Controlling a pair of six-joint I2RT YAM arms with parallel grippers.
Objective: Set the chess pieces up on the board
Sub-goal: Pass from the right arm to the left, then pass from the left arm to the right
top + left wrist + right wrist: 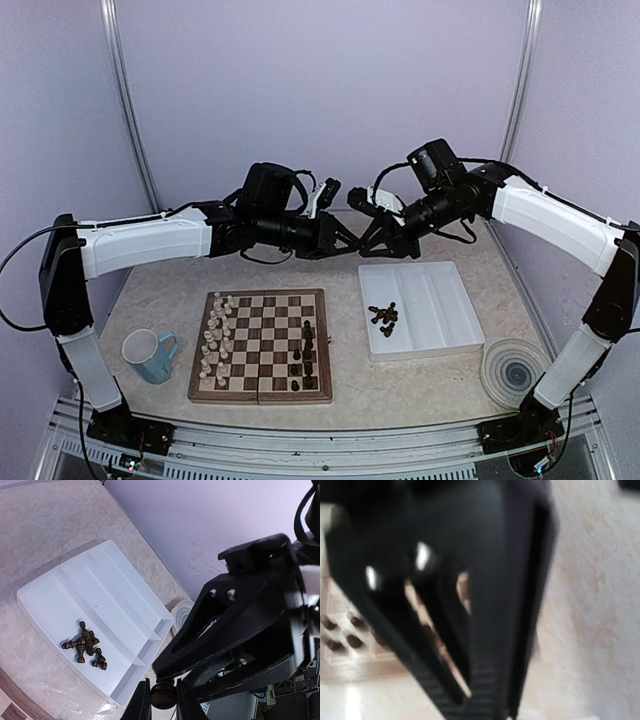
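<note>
Left wrist view has the left gripper point(163, 706) clamped on a small dark brown carved chess piece point(164, 694), its round body pinched between the two fingers, up in the air near the white ridged plastic tray point(115, 595), where a heap of dark pieces point(86, 647) lies. Nose to nose with it is the right gripper point(372, 236); its jaws are apart and opening. A few dark figures point(305, 360) stand along the right edge of the square wooden chessboard point(265, 335) with brown and beige checks.

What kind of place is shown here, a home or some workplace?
Likely a robot lab test cell: a left arm and right arm fixed to a metal rail, bare walls with aluminium posts, a chessboard staged on the table.
</note>
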